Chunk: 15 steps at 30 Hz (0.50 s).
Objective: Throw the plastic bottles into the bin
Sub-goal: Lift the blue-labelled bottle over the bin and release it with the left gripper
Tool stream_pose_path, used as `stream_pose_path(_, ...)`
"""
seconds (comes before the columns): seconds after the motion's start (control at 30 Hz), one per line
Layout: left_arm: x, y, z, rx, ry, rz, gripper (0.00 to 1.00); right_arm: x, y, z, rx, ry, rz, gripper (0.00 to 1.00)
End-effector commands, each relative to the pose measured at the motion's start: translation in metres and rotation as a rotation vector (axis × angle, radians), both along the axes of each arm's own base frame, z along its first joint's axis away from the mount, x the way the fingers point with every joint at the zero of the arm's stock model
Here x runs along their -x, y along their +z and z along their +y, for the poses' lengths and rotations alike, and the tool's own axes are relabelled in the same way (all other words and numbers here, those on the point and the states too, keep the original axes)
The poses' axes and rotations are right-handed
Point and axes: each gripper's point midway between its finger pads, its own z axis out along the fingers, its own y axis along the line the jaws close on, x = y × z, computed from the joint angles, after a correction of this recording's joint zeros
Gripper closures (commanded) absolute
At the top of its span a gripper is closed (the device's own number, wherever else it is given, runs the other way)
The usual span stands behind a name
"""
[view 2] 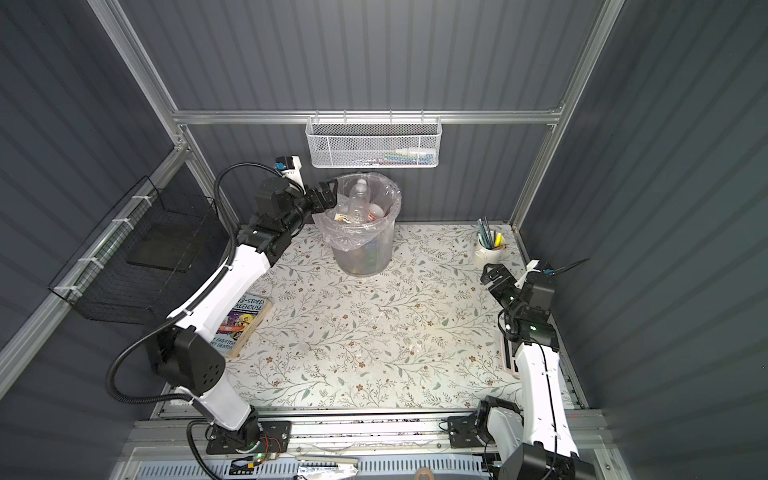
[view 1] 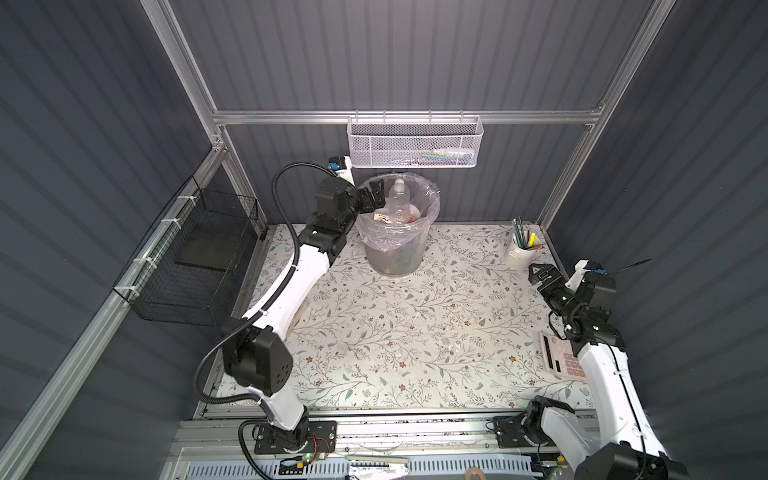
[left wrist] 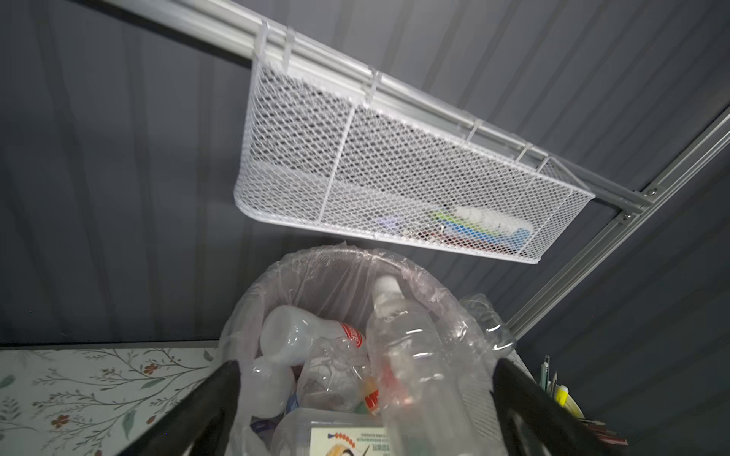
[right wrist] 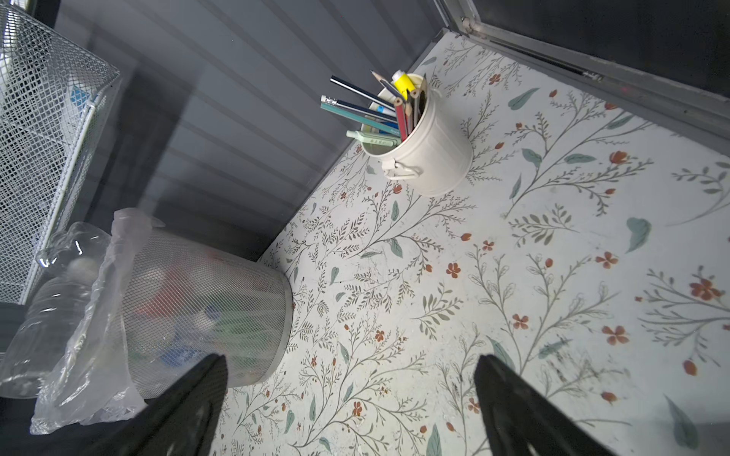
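Bottles (left wrist: 308,335): heaped in bin (view 1: 390,257), at back of table (view 1: 415,332), just below white basket (view 1: 415,143). Topmost a clear bottle (left wrist: 407,355), white-capped, tilted, neck above the rim, leaning against the liner (left wrist: 328,276). None seen loose on table in both top views; elsewhere only cup (view 1: 519,251) of pens, calculator (view 1: 561,361), book (view 2: 245,320). Left gripper (view 1: 380,197): at bin's rim, on its left side in both top views, jaws spread wide to either side of clear bottle in wrist view, gripping nothing so far as visible. Right gripper (view 1: 541,272): well apart from bin, near cup, above table, jaws wide, empty. Step in hand, by judgement: the drop, clear bottle free of the jaws and inside the bin. Progress, by judgement: at or near the end, bin close to full. Next move: calls for drawing left gripper up and back, clear of liner and clear bottle, so as not to snag the one or tip the other out; then a check of table for any bottle hidden behind an arm; failing that, perhaps a nudge to settle clear bottle lower.
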Motion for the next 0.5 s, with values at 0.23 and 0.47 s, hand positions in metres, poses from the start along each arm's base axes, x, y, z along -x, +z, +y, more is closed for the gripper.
stream_pose_path(0.23,0.016,-0.045,0.026,-0.134,0.101,0.133,0.01,-0.001,0.001,0.01,-0.048,0.053,0.006,0.01)
stream_pose_path(0.47,0.025,-0.078,0.051,-0.178,0.2,0.213,0.01,-0.002,-0.004,0.015,-0.067,0.076,0.023,0.01)
